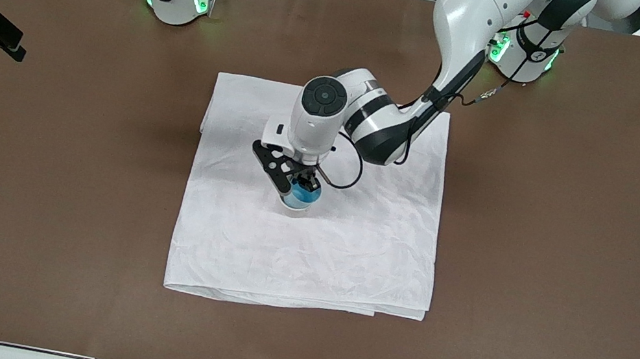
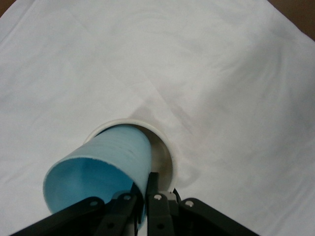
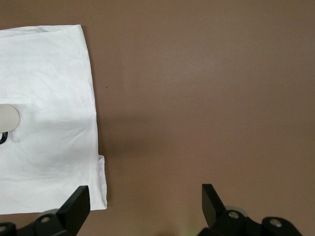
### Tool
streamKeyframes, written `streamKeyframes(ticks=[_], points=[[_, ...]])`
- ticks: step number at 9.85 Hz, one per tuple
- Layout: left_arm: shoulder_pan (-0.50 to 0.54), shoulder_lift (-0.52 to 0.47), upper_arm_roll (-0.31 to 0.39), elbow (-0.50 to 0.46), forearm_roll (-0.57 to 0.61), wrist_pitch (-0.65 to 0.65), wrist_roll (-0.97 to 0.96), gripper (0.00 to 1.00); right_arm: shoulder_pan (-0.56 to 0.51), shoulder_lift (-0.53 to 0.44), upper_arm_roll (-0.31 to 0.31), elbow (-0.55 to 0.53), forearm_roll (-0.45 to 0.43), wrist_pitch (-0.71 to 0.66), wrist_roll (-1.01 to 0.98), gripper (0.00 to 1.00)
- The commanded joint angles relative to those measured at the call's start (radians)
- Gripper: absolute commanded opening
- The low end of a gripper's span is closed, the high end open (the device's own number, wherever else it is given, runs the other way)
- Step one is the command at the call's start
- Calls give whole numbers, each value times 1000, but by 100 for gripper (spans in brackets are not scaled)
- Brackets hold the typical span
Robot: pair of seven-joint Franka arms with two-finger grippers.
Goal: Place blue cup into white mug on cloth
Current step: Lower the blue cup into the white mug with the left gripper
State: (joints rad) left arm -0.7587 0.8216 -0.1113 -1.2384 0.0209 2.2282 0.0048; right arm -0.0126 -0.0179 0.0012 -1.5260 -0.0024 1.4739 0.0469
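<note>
My left gripper (image 1: 301,184) is over the middle of the cloth (image 1: 346,256), pinching the wall of the blue cup (image 2: 101,169) — one finger inside the rim, one outside. Just under the gripper the cup's base is already inside the mouth of the white mug (image 2: 165,152), but the cup leans hard; its open end tips toward the wrist camera instead of sitting straight.

I see the tilt as the main risk. If I let go now, the cup may stay wedged askew against the rim or tip back out onto the cloth. If I push down while it is crooked, it could lever the mug over — soft, wrinkled fabric gives little footing. The inner finger could also drag the cup up when I lift away.

The right gripper (image 3: 142,204) waits with fingers spread wide, empty, over bare table (image 3: 206,88) just off the cloth's edge.
</note>
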Motion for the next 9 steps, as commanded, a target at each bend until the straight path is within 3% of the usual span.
streamKeyframes(ticks=[1, 2, 3, 7, 9], points=[[-8, 25, 10, 23, 16, 37, 3, 27, -13, 7, 6, 20, 12, -9, -7, 100], [-8, 22, 10, 23, 14, 42, 6, 43, -13, 7, 6, 20, 12, -6, -7, 100], [-8, 14, 10, 22, 14, 41, 6, 51, -13, 7, 6, 20, 12, -6, -7, 100], [19, -83, 10, 22, 14, -117, 7, 52, -21, 7, 5, 20, 33, -4, -6, 100], [114, -181, 10, 22, 4, -258, -3, 57, -21, 7, 5, 20, 38, -1, -7, 100]])
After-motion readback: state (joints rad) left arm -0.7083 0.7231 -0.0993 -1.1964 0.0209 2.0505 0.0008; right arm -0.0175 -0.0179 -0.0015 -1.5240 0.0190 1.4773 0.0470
